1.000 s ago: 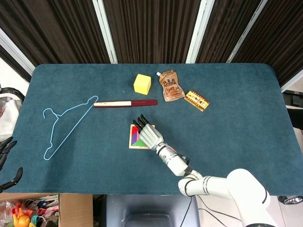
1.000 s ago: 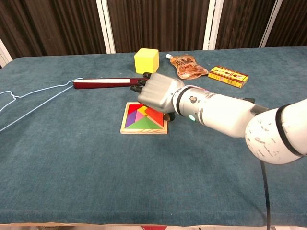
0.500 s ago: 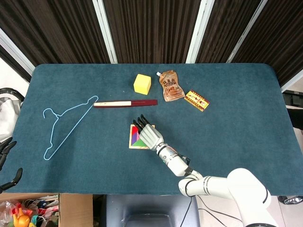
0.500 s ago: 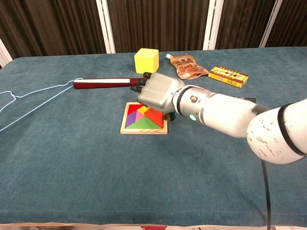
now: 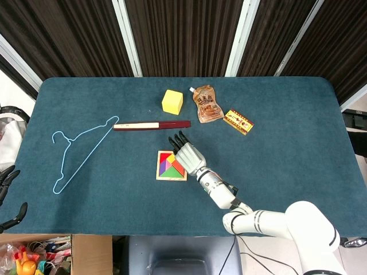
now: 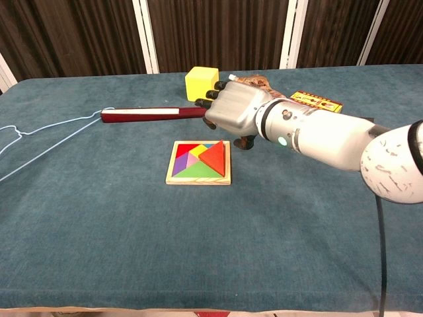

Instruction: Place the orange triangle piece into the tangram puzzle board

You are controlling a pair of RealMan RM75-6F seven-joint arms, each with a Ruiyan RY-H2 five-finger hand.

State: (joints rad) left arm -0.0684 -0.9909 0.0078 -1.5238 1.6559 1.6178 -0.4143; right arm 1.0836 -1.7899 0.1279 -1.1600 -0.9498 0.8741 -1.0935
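Observation:
The wooden tangram board (image 5: pixel 158 175) (image 6: pixel 198 181) lies near the table's middle, filled with coloured pieces. The orange triangle (image 5: pixel 178 167) (image 6: pixel 215 159) lies tilted on the board's right side, raised above the other pieces. My right hand (image 5: pixel 190 153) (image 6: pixel 235 111) hovers just past the board's far right corner. Its fingers are stretched out, it holds nothing, and it is off the board. My left hand (image 5: pixel 7 182) shows only at the left edge of the head view, off the table, fingers apart and empty.
Behind the board lie a red and white stick (image 5: pixel 152 125) (image 6: pixel 151 113), a yellow cube (image 5: pixel 172 101) (image 6: pixel 200 82), a brown pouch (image 5: pixel 207 105) and a small printed box (image 5: pixel 238 121) (image 6: pixel 315 103). A blue wire hanger (image 5: pixel 80 150) lies at the left.
My right hand has lifted off the board and drawn back to the far right, uncovering the orange triangle, not yet seated in the board. The left hand has not moved.

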